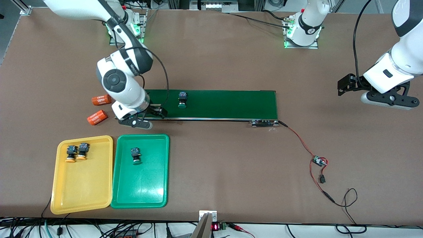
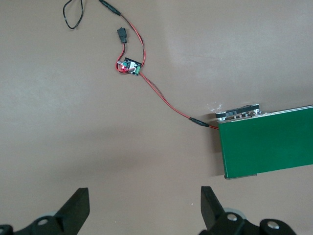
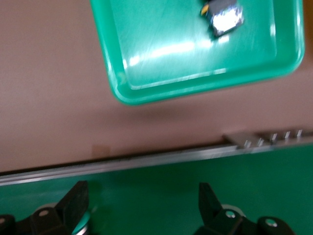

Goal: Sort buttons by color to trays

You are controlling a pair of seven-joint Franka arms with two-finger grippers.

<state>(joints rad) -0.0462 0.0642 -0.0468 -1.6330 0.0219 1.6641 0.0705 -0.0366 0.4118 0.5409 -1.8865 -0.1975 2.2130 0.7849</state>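
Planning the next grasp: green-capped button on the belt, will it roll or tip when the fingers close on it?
The green-capped button lies on its side on the conveyor belt; its round cap could let it pivot or roll if nudged off-center. The blocky black-and-blue body probably gives flat faces to pinch. It looks small and light, so a one-sided touch may shove it.

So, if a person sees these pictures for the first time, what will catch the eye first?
Probably the yellow tray and the green tray, side by side nearest the front camera; two orange-capped buttons lie in the yellow, one green-capped button in the green. Next, the right hand, open over the dark conveyor belt, where a second green-capped button waits.
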